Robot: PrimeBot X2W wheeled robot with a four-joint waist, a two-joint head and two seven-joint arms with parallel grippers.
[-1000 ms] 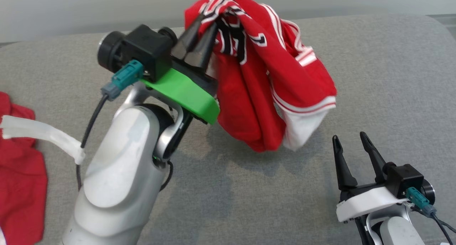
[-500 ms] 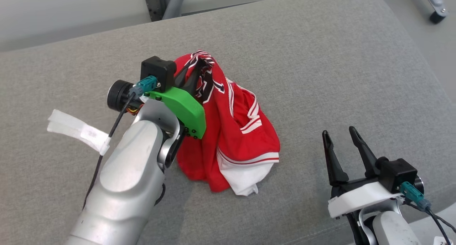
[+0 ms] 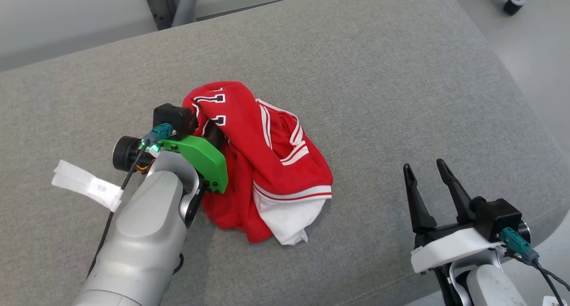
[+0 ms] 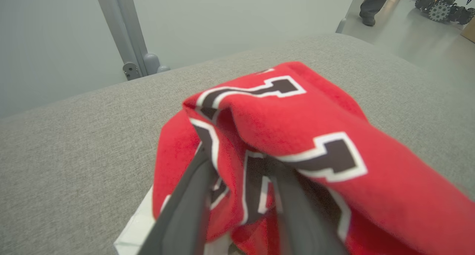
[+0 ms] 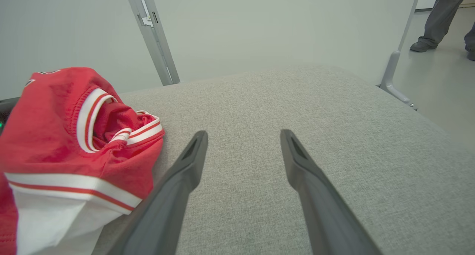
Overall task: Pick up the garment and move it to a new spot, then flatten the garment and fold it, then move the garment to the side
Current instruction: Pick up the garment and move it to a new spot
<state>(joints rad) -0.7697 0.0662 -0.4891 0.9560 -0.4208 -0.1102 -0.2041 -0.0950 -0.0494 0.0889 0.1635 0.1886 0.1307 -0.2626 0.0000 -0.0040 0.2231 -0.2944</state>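
The garment (image 3: 267, 163) is a red jersey with white trim and black-and-white lettering, lying in a crumpled heap on the grey cushion (image 3: 378, 96). My left gripper (image 4: 241, 162) is at the heap's left side, low over the cushion. Its two dark fingers (image 4: 193, 195) stand apart and the lettered cloth (image 4: 297, 117) drapes over their tips, hiding them. In the head view the green wrist mount (image 3: 196, 159) presses against the cloth. My right gripper (image 3: 425, 165) hovers open at the lower right, well clear of the garment (image 5: 55, 136), nothing between its fingers (image 5: 193, 162).
The cushion rounds off into a floor drop on the right (image 3: 525, 101) and at the front. A white tape tag (image 3: 84, 185) hangs from my left arm's cable. A grey metal post (image 3: 178, 3) stands behind. A person's legs (image 5: 441, 17) are on the floor far right.
The garment hung in the air from my shut left gripper; now it lies on the cushion and the left fingers have parted. The head camera also shifted. The right gripper is unchanged.
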